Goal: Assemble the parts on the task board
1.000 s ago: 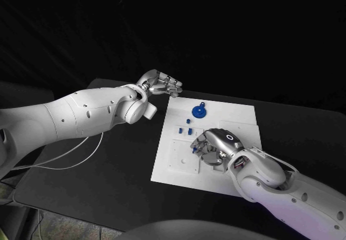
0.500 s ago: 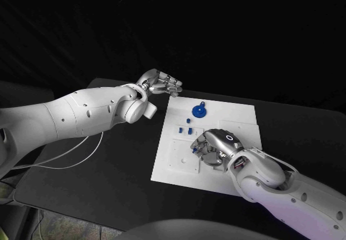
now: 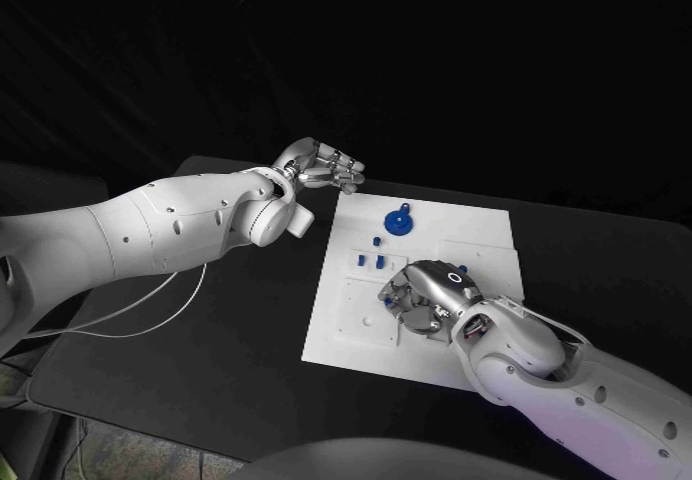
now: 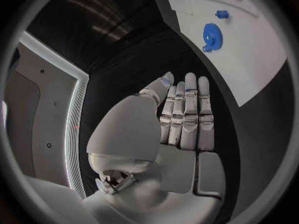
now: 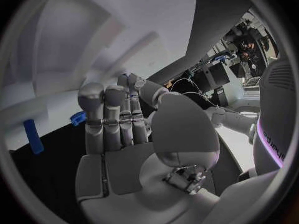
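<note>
I had the task board (image 3: 433, 240) lying in the middle of the frame on the black table (image 3: 188, 350). My right hand (image 3: 426, 300) hovered over the board's lower centre, fingers curled over it; whether it gripped a part I could not tell. My left hand (image 3: 325, 167) hung just off the board's upper left corner, fingers straight and together, holding nothing. A blue gear (image 3: 397, 221) lay near the board's top edge, and small blue pegs (image 3: 378, 262) stood just below it, above my right hand.
</note>
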Tool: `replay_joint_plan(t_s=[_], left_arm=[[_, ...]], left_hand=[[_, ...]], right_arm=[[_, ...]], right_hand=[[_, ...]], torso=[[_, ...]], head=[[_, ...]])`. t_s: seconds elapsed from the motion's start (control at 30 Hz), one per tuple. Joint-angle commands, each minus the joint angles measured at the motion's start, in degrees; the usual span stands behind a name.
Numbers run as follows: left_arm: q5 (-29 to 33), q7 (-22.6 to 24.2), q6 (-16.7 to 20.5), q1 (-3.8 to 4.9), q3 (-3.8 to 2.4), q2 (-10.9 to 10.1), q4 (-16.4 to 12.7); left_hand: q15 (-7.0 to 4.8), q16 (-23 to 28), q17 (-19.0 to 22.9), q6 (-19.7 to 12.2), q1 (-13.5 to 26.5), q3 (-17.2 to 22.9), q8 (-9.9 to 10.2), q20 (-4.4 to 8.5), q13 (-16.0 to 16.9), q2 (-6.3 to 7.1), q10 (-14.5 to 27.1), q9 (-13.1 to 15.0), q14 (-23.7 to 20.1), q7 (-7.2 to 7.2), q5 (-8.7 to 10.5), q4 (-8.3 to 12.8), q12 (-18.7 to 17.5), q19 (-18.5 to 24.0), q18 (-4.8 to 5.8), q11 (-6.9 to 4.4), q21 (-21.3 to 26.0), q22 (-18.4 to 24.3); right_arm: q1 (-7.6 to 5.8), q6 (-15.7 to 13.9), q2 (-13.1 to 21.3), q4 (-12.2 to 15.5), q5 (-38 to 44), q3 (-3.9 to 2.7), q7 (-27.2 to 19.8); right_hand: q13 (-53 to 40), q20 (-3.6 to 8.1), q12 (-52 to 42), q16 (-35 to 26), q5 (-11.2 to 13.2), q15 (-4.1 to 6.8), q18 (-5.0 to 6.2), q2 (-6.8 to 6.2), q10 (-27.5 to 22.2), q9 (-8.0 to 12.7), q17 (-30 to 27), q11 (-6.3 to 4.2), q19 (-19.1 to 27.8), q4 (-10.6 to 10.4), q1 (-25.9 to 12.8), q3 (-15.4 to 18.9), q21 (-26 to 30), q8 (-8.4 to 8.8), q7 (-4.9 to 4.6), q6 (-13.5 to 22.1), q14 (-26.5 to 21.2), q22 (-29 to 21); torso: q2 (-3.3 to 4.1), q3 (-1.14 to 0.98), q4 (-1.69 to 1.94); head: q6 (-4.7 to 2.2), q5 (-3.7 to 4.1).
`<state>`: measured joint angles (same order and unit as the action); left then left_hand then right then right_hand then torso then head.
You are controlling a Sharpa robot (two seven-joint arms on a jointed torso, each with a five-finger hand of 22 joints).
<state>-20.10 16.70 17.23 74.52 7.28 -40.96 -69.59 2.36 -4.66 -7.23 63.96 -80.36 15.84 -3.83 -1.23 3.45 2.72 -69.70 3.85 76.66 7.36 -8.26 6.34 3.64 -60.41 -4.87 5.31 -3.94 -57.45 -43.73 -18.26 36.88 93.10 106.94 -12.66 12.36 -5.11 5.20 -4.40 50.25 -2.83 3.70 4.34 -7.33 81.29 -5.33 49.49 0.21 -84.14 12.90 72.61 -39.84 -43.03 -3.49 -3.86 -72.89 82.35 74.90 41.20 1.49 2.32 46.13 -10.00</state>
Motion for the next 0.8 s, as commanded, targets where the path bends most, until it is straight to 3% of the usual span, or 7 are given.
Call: replay_joint_plan(t_s=[0.03, 0.3, 0.37, 0.43, 0.53, 0.63, 0.8], left_arm=[[0.33, 0.33, -0.80, 0.05, -0.06, 0.06, -0.07], [0.34, 0.25, -1.43, 0.05, -0.06, 0.10, -0.06], [0.34, 0.18, -1.61, 0.05, -0.06, 0.08, -0.07], [0.34, 0.04, -1.79, 0.05, -0.06, 0.04, -0.09], [0.34, -0.20, -2.05, 0.05, -0.06, 0.02, -0.09], [0.34, -0.46, -2.36, 0.04, -0.06, -0.01, -0.11], [0.34, -0.67, -2.64, 0.04, -0.05, 0.06, 0.01]], left_hand=[[0.29, -0.09, -0.09, -0.39, 0.09, 0.34, 0.24, -0.24, -0.08, 0.45, 0.52, -0.05, -0.23, -0.19, -0.10, -0.11, -0.22, -0.20, 0.84, -0.01, 0.05, 0.04], [0.29, -0.10, -0.09, -0.35, 0.11, 0.32, 0.23, -0.23, -0.08, 0.36, 0.52, -0.04, -0.22, -0.19, -0.04, -0.13, -0.22, -0.21, 0.84, 0.00, 0.02, 0.00], [0.29, -0.08, -0.09, -0.38, 0.07, 0.28, 0.23, -0.23, -0.08, 0.45, 0.56, -0.04, -0.26, -0.19, -0.01, -0.05, -0.22, -0.19, 0.84, 0.00, 0.05, 0.02], [0.29, -0.08, -0.09, -0.38, 0.07, 0.28, 0.23, -0.23, -0.08, 0.45, 0.56, -0.04, -0.26, -0.19, -0.01, -0.05, -0.22, -0.19, 0.84, 0.00, 0.05, 0.02], [0.29, -0.08, -0.09, -0.38, 0.07, 0.28, 0.23, -0.23, -0.08, 0.45, 0.56, -0.04, -0.26, -0.19, -0.01, -0.05, -0.22, -0.19, 0.84, 0.00, 0.05, 0.02], [0.33, -0.06, -0.07, -0.42, 0.13, 0.22, 0.24, -0.27, -0.08, 0.46, 0.65, -0.05, -0.30, -0.18, 0.11, -0.04, -0.23, -0.15, 0.85, 0.04, 0.06, 0.03], [0.33, -0.06, -0.07, -0.42, 0.13, 0.22, 0.24, -0.27, -0.08, 0.46, 0.65, -0.05, -0.30, -0.18, 0.11, -0.04, -0.23, -0.15, 0.85, 0.04, 0.06, 0.03]], right_arm=[[0.24, 2.28, -0.27, -0.53, 1.17, 0.64, 0.62], [0.24, 3.19, -0.86, -1.32, 0.83, 1.37, 0.72], [0.24, 2.83, -0.84, -1.41, 0.55, 1.42, 0.69], [0.24, 2.26, -0.74, -1.42, 0.15, 1.46, 0.59], [0.25, 1.28, -0.58, -1.37, -0.27, 1.48, 0.48], [0.46, -0.18, -0.25, -0.99, -0.66, 1.49, 0.40], [0.74, -1.88, 0.48, -0.03, -1.03, 1.47, 0.56]], right_hand=[[0.09, 0.39, 0.21, -0.22, -0.33, 0.56, 1.19, 0.17, 0.42, -0.08, 0.08, -0.04, -3.03, 0.17, -0.59, 0.02, -0.28, -0.20, -0.17, -0.39, -0.02, 4.38], [0.28, 0.23, 0.44, -0.37, -0.55, 0.35, 1.17, 0.18, -0.28, 0.09, 0.00, 0.14, -2.97, 0.02, -1.00, 0.37, 0.39, -0.12, -0.44, 0.43, -0.01, 4.16], [0.46, 0.12, 0.44, -0.42, -4.32, 0.30, 1.25, -0.84, -1.16, 0.67, -0.05, 0.22, -2.91, -0.05, -1.35, 3.39, 1.01, -0.13, -0.85, 2.30, -0.09, 3.94], [0.93, 0.19, 0.46, -0.51, -5.97, 0.38, 1.29, -1.27, -0.97, 1.41, -0.16, -0.04, -2.93, -0.84, -1.51, 9.63, 1.73, -0.13, -0.97, 4.51, -0.11, 3.56], [1.24, 0.17, 0.56, -0.62, -6.66, 0.36, 1.35, -1.69, -1.05, 1.68, -0.29, 0.17, -2.99, -1.51, -2.05, 13.92, 2.14, 0.02, -1.15, 7.60, -0.10, 3.24], [1.28, 0.31, 0.61, -0.71, -8.69, 0.58, 1.31, -2.27, -1.13, 1.69, -0.43, -0.24, -3.04, -2.12, -2.31, 16.77, 2.13, -0.08, 0.29, 13.19, -0.01, 3.06], [1.31, 0.33, 0.62, -0.79, -9.52, 0.54, 1.32, -2.14, -1.53, 1.68, -0.55, -0.11, -3.06, -3.50, -1.11, 21.41, 2.04, -0.14, 0.73, 16.43, 0.12, 2.70]], torso=[[0.02, 0.00, 0.03], [-0.01, 0.01, -0.01], [0.00, 0.01, -0.03], [0.02, -0.05, -0.04], [-0.01, -0.08, -0.04], [-0.03, -0.09, -0.06], [-0.04, -0.04, -0.12]], head=[[0.04, -0.01], [-0.05, -0.01], [0.01, 0.01], [-0.04, -0.03], [-0.04, 0.01], [-0.32, 0.16], [-0.58, 0.42]])
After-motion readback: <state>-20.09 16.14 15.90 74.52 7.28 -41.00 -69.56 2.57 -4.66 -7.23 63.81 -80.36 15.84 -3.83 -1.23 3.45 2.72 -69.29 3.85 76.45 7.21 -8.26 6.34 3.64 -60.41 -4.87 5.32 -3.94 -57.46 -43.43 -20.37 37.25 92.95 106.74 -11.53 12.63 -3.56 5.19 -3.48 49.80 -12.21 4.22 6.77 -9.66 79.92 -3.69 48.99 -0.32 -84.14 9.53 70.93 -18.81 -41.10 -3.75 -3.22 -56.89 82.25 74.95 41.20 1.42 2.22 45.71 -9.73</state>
